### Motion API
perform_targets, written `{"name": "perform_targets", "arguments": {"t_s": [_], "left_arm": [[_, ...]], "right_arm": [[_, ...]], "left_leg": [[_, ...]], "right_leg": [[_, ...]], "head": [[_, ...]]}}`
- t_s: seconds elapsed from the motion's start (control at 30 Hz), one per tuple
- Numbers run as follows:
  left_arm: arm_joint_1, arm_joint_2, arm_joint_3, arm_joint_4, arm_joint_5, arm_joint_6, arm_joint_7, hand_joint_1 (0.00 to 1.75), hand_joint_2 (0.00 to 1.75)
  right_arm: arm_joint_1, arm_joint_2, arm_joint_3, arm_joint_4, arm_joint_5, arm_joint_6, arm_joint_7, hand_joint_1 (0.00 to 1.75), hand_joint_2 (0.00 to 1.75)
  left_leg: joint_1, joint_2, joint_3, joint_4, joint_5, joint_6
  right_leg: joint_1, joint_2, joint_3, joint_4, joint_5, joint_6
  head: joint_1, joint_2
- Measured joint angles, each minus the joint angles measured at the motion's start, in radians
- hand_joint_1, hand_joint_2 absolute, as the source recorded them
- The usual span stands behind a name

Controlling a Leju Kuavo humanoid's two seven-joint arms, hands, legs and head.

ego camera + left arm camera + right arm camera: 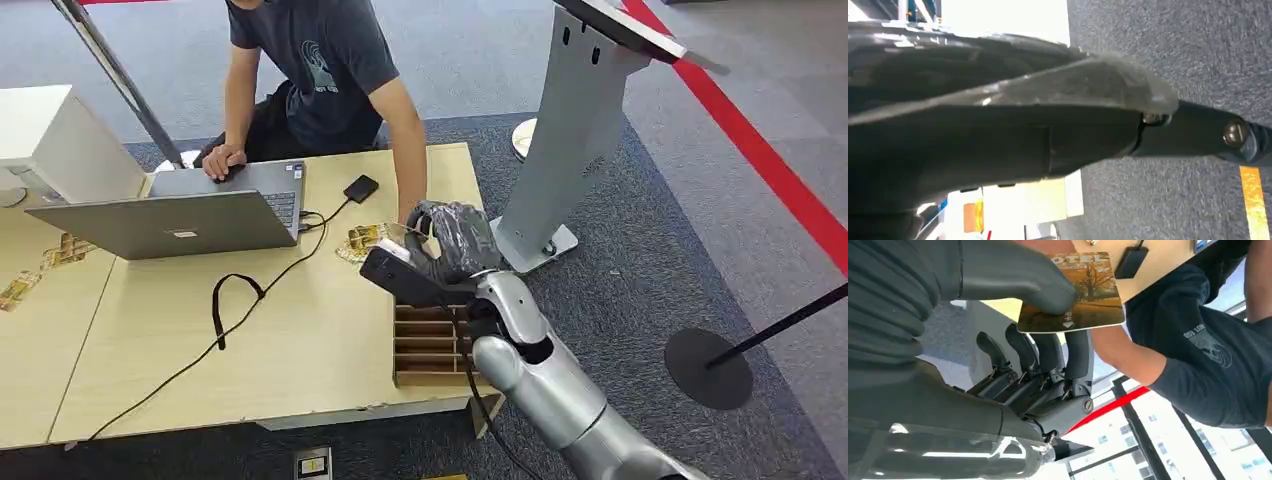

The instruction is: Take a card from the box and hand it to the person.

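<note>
My right hand [452, 243] is raised above the wooden slotted box [428, 345] at the table's near right corner. It pinches a brown-orange picture card [1083, 295] between thumb and fingers; the other fingers [1048, 352] are spread below it. In the head view the card [393, 236] juts towards the person. The person [320, 70] in a dark T-shirt sits across the table, and one of their hands [412, 214] reaches down right at the card and my fingers. Whether it touches the card I cannot tell. My left hand [1193, 132] hangs over grey carpet, a dark finger stretched straight, holding nothing.
A grey laptop [180, 215] stands on the wooden table [300, 340], with the person's other hand on it. A black cable [235, 300] and small black device [361, 188] lie nearby. Loose cards [358, 243] lie beside the box. A grey stand [570, 130] rises to the right.
</note>
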Motion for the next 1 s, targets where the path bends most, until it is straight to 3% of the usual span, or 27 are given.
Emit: {"name": "perform_targets", "arguments": {"t_s": [0.27, 0.87, 0.9, 0.93, 0.97, 1.0], "left_arm": [[-0.001, 0.0, 0.0, 0.0, 0.012, 0.003, 0.004, 0.0, 0.0], [-0.001, 0.0, 0.0, 0.0, 0.024, 0.005, 0.009, 0.0, 0.0], [-0.001, 0.0, 0.0, 0.0, 0.024, 0.005, 0.01, 0.0, 0.0], [-0.001, 0.0, 0.0, 0.0, 0.026, 0.005, 0.01, 0.0, 0.0], [0.0, 0.0, 0.0, 0.0, 0.027, 0.005, 0.011, 0.0, 0.0], [0.0, 0.0, 0.0, 0.0, 0.027, 0.005, 0.012, 0.0, 0.0]], "right_arm": [[0.001, 0.013, 0.015, 0.002, -0.029, 0.004, -0.03, 1.47, 1.75], [0.001, 0.03, 0.044, 0.026, -0.035, 0.004, -0.033, 1.45, 1.75], [0.0, 0.03, 0.045, 0.027, -0.035, 0.004, -0.032, 1.36, 1.75], [0.0, 0.03, 0.046, 0.029, -0.035, 0.004, -0.033, 0.58, 1.75], [0.0, 0.03, 0.047, 0.031, -0.035, 0.004, -0.032, 0.0, 1.75], [0.0, 0.03, 0.047, 0.034, -0.034, 0.004, -0.032, 0.0, 1.75]], "left_leg": [[0.0, 0.0, 0.0, 0.0, 0.0, 0.0], [0.0, 0.0, 0.0, 0.0, 0.0, 0.0], [0.0, 0.0, 0.0, 0.0, 0.0, 0.0], [0.0, 0.0, 0.0, 0.0, 0.0, 0.0], [0.0, 0.0, 0.0, 0.0, 0.0, 0.0], [0.0, 0.0, 0.0, 0.0, 0.0, 0.0]], "right_leg": [[0.0, 0.0, 0.0, 0.0, 0.0, 0.0], [0.0, 0.0, 0.0, 0.0, 0.0, 0.0], [0.0, 0.0, 0.0, 0.0, 0.0, 0.0], [0.0, 0.0, 0.0, 0.0, 0.0, 0.0], [0.0, 0.0, 0.0, 0.0, 0.0, 0.0], [0.0, 0.0, 0.0, 0.0, 0.0, 0.0]], "head": [[0.0, 0.0], [0.0, 0.0], [0.0, 0.0], [0.0, 0.0], [0.0, 0.0], [0.0, 0.0]]}}
